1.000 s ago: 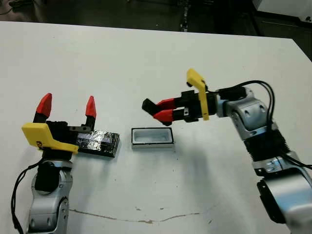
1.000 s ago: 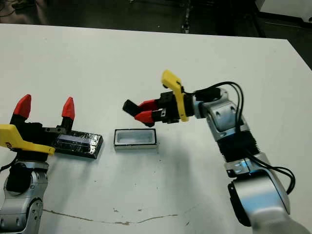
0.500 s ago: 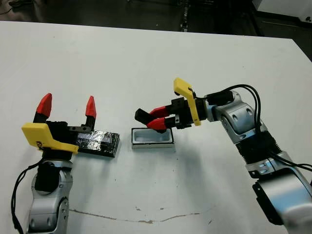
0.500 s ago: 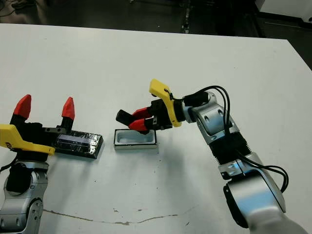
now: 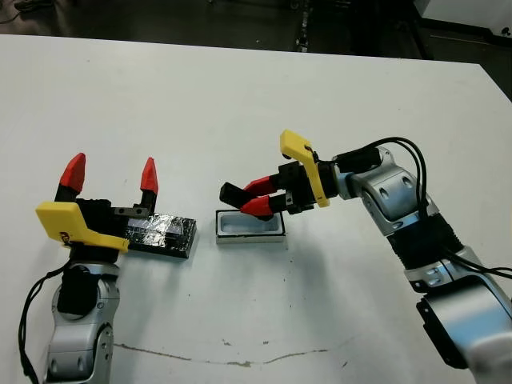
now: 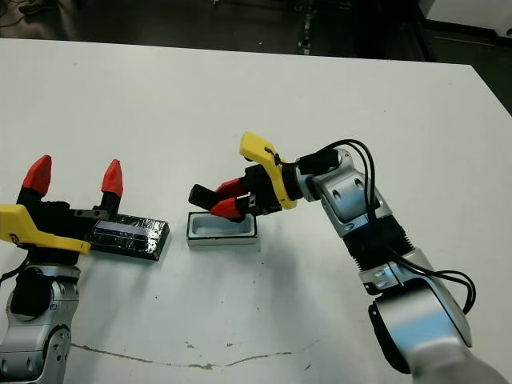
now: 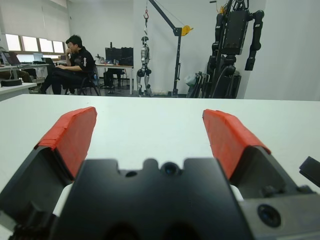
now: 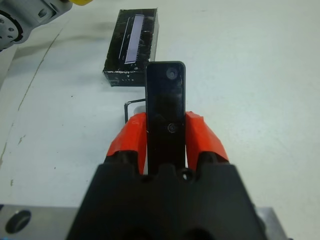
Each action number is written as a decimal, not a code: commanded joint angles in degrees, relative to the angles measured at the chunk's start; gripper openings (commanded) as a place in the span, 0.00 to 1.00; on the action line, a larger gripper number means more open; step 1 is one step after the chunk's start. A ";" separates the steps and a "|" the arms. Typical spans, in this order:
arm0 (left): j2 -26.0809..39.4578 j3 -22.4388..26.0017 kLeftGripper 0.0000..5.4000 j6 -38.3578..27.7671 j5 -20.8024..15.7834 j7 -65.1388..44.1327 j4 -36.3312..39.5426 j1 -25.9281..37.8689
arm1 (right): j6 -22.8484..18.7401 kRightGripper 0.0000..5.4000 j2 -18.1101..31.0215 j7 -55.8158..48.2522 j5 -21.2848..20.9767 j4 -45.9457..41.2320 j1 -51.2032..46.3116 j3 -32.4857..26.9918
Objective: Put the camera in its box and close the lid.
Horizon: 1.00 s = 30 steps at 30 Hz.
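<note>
Both arms are silver-grey metal with black ribbed joint sections and looping black cables. Each ends in a black body with a yellow guard plate and two red-tipped fingers [image 5: 147,174].

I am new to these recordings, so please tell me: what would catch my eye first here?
First, the right hand near the table's middle, shut on the narrow black camera, holding it just above the open white box. Next, the glossy black lid lying to the left of the box, with the left hand open over its near end, red fingertips pointing up.
</note>
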<state>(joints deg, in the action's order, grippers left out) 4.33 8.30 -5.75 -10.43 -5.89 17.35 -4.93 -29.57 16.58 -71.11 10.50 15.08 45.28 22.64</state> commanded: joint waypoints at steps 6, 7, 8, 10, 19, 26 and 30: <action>0.07 0.04 1.00 -0.04 0.09 -0.04 -0.43 -0.64 | -2.98 0.31 1.88 0.42 -0.79 -2.20 -0.78 1.59; 0.03 0.09 1.00 -0.02 -0.29 -0.22 -0.48 -0.58 | -3.02 0.31 1.92 0.43 -0.71 -2.34 -0.84 1.63; 0.01 0.12 1.00 0.02 -0.48 -0.29 -0.49 -0.57 | -2.98 0.31 1.94 0.45 -0.64 -2.43 -0.96 1.66; 0.05 0.12 1.00 0.44 -0.72 -0.33 -0.27 -0.64 | -3.04 0.31 1.93 0.48 -0.60 -2.50 -1.19 1.78; 0.09 0.12 1.00 0.39 -0.11 -0.06 -0.12 -0.78 | -3.58 0.31 2.06 0.85 -1.47 -2.36 -1.55 3.06; 0.12 0.02 1.00 0.35 0.14 -0.01 -0.02 -0.89 | -2.33 0.31 1.94 0.75 -2.18 -0.85 -1.46 3.27; -0.06 -0.03 1.00 0.89 0.12 0.30 0.41 -1.04 | -2.58 0.31 2.23 1.08 -2.47 -1.14 -1.40 3.15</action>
<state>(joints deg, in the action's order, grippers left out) 4.33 8.32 -5.70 -10.50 -5.90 17.38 -4.94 -32.19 17.67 -70.50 8.71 13.73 44.21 25.78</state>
